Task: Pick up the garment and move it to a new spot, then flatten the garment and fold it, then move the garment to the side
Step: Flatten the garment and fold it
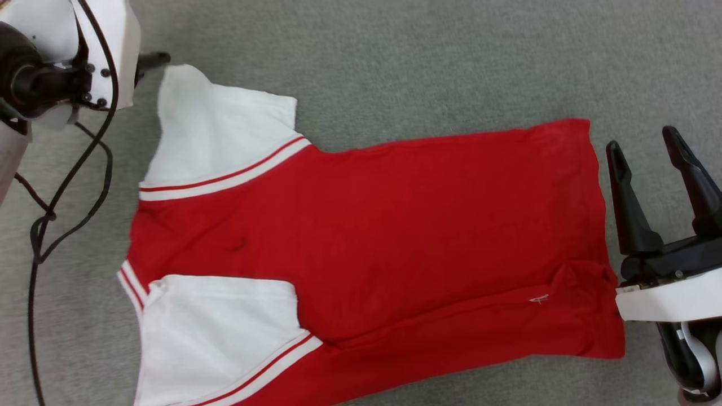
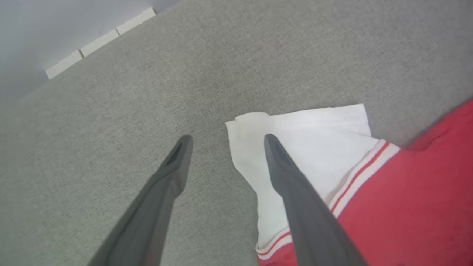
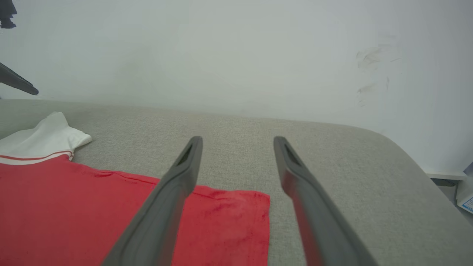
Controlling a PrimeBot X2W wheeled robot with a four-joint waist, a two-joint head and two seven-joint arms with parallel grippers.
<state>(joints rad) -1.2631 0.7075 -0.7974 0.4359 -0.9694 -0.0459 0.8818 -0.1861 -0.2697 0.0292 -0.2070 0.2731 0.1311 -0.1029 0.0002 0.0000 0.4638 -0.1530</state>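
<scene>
- Garment [image 1: 395,237] lies spread out on the grey fabric surface [image 1: 395,56], plain red side up, mostly flat.
- It lies sideways to the robot: shoulder end toward the robot's left, hem [image 1: 595,225] toward its right.
- Far white sleeve [image 1: 214,135] sticks out at the top left of the head view. The near white sleeve [image 1: 214,332] is at the lower left and runs off the bottom edge.
- Red-and-white stripe trim [image 1: 225,177] sits where each sleeve meets the red body.
- Slight rumple in the red cloth near the lower hem corner, with a small white mark [image 1: 538,299] beside it.
- Left gripper [image 2: 227,138]: fingers spread apart, nothing between them.
- In the left wrist view one of its fingers overlaps the far sleeve and the other is over bare grey surface. Can't tell whether either touches.
- In the head view the left arm's pale wrist housing [image 1: 107,51] is at the top left corner, with one dark fingertip poking out just beside the far sleeve's outer corner.
- Black cables [image 1: 56,197] hang from that arm, over the surface left of the garment.
- Right gripper [image 1: 643,141]: fingers spread apart, holding nothing, just beside the hem on the robot's right.
- In the right wrist view one of its fingers overlaps the red hem corner and the other is over bare surface.
- Pale wall [image 3: 236,55] stands behind the surface's far edge.
</scene>
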